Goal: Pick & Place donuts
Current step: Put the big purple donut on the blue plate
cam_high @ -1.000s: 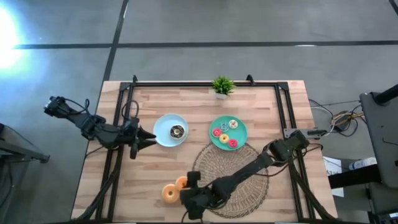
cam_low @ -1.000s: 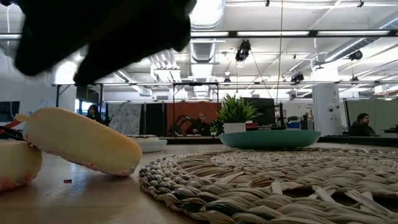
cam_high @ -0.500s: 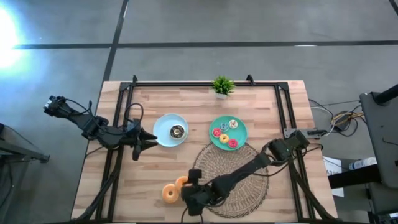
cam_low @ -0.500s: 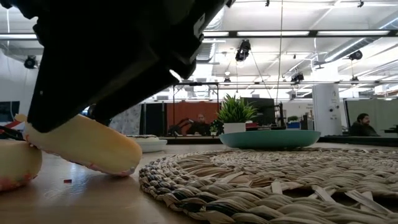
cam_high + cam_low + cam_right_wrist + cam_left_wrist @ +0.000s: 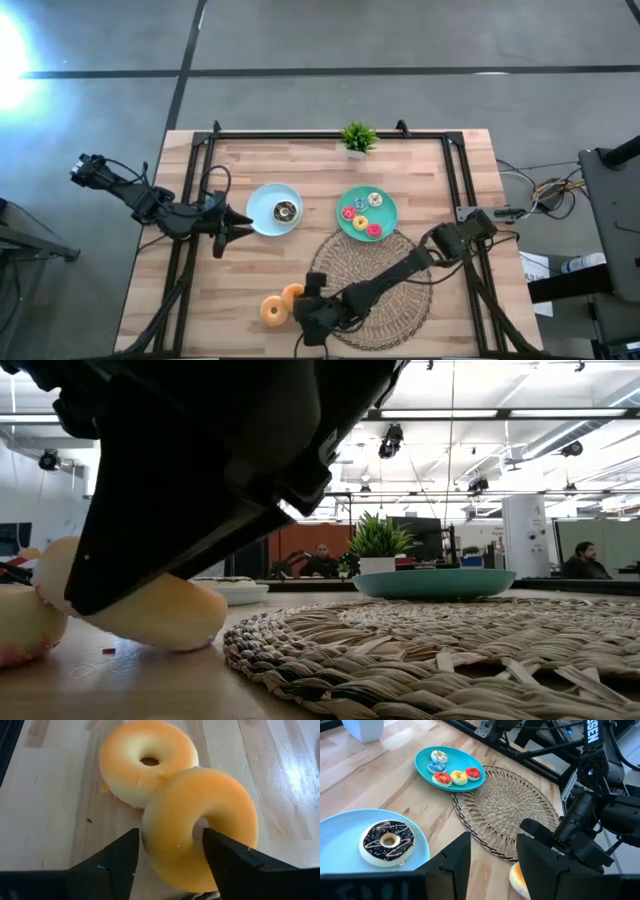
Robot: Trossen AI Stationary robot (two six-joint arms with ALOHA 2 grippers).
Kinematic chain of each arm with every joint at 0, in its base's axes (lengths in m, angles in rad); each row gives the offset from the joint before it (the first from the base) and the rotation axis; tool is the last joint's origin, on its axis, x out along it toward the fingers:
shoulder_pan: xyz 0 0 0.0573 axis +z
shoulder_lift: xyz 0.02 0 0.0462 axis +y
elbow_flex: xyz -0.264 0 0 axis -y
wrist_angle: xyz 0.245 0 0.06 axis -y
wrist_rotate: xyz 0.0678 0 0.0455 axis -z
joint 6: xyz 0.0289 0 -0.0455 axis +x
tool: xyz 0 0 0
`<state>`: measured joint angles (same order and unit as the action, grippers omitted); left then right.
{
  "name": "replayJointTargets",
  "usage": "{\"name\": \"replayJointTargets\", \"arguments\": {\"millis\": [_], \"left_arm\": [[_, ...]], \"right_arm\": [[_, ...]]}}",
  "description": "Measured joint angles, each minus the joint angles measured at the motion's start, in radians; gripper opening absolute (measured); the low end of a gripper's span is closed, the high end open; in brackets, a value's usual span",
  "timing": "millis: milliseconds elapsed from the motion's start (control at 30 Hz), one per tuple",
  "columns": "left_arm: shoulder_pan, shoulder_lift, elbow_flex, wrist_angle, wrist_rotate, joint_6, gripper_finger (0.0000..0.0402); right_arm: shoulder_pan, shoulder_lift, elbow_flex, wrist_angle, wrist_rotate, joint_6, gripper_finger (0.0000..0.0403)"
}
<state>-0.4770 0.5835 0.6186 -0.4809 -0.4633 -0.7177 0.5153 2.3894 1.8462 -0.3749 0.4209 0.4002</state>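
Two plain orange-tan donuts lie near the table's near edge. One (image 5: 200, 830) is tilted and leans on the other (image 5: 147, 760), which lies flat on the wood. My right gripper (image 5: 170, 855) is open and low over the leaning donut (image 5: 292, 295), with one finger beside its hole and one outside the ring. A chocolate-iced donut (image 5: 286, 211) sits on the blue plate (image 5: 262, 205). Several small iced donuts (image 5: 362, 213) lie on the green plate (image 5: 385, 225). My left gripper (image 5: 492, 865) is open and waits left of the blue plate. My right gripper comes down slanting from the table's right, astride the near side of the leaning donut's ring (image 5: 170, 825). One finger (image 5: 227, 860) is at the hole and the other (image 5: 112, 862) is outside the ring. Whether either finger touches the donut, I cannot tell.
The large woven mat (image 5: 400, 290) lies under my right arm, just right of the two donuts. A small potted plant (image 5: 357, 139) stands at the far edge. Black frame rails (image 5: 195, 180) run along the table's left, right and far sides.
My right gripper has come down over the leaning donut and shifted slightly toward the far edge; in the low view its dark body now covers the upper middle part of that donut. My left arm has kept still.
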Motion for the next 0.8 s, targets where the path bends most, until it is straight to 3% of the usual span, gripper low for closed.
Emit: {"name": "replayJointTargets", "arguments": {"millis": [200,400,600,700,800], "left_arm": [[0.000,0.000,0.000,0.000,-0.001,0.000,0.0132],[0.000,-0.007,0.004,-0.031,0.006,-0.002,0.0132],[-0.001,-0.039,0.068,-0.169,0.039,-0.035,0.0132],[-0.001,-0.063,0.109,-0.226,0.034,-0.027,0.0132],[-0.001,-0.078,0.148,-0.279,0.002,-0.009,0.0132]], "right_arm": [[-0.025,0.000,-0.008,0.018,0.009,0.100,0.0159],[-0.072,-0.004,0.014,0.023,0.033,0.300,0.0080],[-0.127,-0.091,0.010,0.044,0.068,0.310,0.0030],[-0.186,-0.132,-0.027,0.054,-0.002,0.358,0.0026],[-0.277,-0.138,-0.080,0.154,-0.182,0.367,0.0025]]}}
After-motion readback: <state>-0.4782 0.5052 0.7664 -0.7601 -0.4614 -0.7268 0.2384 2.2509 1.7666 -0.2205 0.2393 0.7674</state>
